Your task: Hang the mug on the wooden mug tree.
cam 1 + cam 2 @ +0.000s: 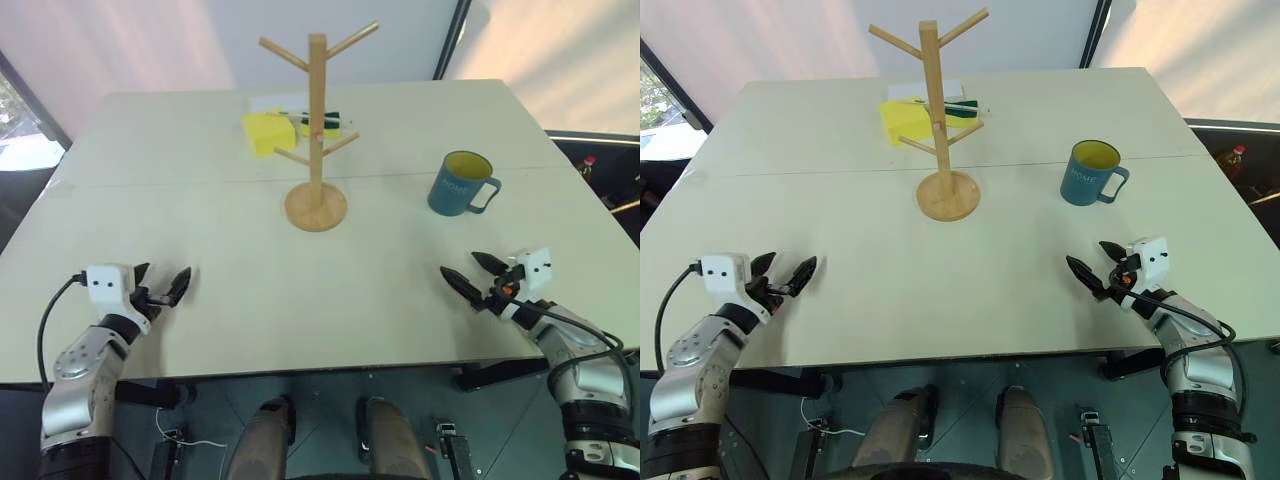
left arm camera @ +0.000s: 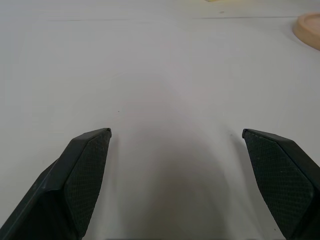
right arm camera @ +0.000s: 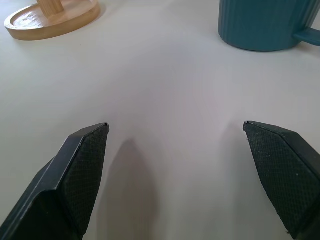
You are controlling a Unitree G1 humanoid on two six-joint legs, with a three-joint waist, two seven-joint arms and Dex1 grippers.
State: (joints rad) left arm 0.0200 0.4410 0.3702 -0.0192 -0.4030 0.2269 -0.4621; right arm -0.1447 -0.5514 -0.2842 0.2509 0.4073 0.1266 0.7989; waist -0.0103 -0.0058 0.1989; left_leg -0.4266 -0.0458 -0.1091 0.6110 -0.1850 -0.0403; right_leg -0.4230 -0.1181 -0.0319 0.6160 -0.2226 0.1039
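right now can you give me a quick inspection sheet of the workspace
surface: pale table, a seam running across it behind the tree's base
job's things: mug upright on the table's right half, handle turned right, apart from the tree; wooden mug tree upright near the centre, pegs bare
clutter: yellow block and a white item with a dark green object on it, behind the tree
grippers: left claw and right claw both open, holding nothing, low over the table's near edge
cables: black cable at the left wrist, another along the right forearm
surroundings: pale wall behind the table, dark floor at the sides
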